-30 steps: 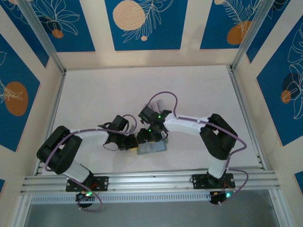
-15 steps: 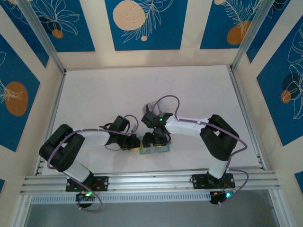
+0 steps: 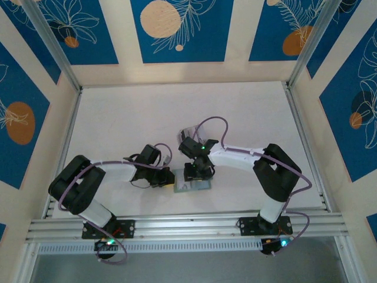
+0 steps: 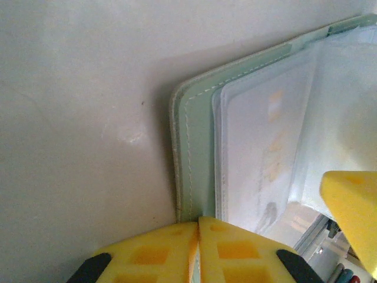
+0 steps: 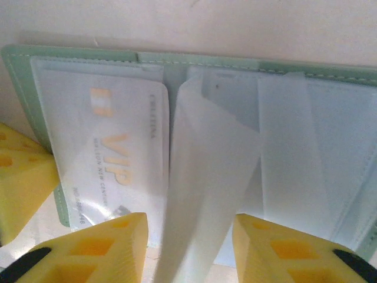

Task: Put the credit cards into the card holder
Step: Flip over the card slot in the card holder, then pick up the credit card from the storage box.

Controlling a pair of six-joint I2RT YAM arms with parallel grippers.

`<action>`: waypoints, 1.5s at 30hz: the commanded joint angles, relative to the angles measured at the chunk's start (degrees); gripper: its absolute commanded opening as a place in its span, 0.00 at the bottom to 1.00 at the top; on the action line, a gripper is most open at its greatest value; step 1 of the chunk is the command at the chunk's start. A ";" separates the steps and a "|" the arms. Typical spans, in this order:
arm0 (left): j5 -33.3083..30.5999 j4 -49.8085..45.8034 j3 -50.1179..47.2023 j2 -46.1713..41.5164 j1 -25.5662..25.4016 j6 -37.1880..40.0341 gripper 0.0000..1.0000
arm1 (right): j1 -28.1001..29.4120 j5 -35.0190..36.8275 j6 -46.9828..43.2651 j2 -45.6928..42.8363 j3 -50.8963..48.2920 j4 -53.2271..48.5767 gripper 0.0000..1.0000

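left gripper (image 4: 198, 229) jaws pinched sage-green fold-over card holder (image 4: 194, 153) edge, likely steadying it; right gripper (image 5: 188, 229) jaws spread astride clear plastic sleeve (image 5: 206, 147).

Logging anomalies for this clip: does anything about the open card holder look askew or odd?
One clear sleeve of the card holder stands bowed upward between the right gripper's open fingers rather than lying flat. Nothing looks damaged.

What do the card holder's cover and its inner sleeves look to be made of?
Card holder cover: sage-green leather or faux leather by look, matte, with a stitched edge. Inner sleeves: thin translucent plastic film, glossy; one flap curls and the VIP card shows through another.
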 commanded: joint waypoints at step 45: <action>-2.70 -19.90 13.97 -11.80 8.34 1.75 0.20 | -27.30 -10.46 -17.30 1.67 17.15 -1.73 0.49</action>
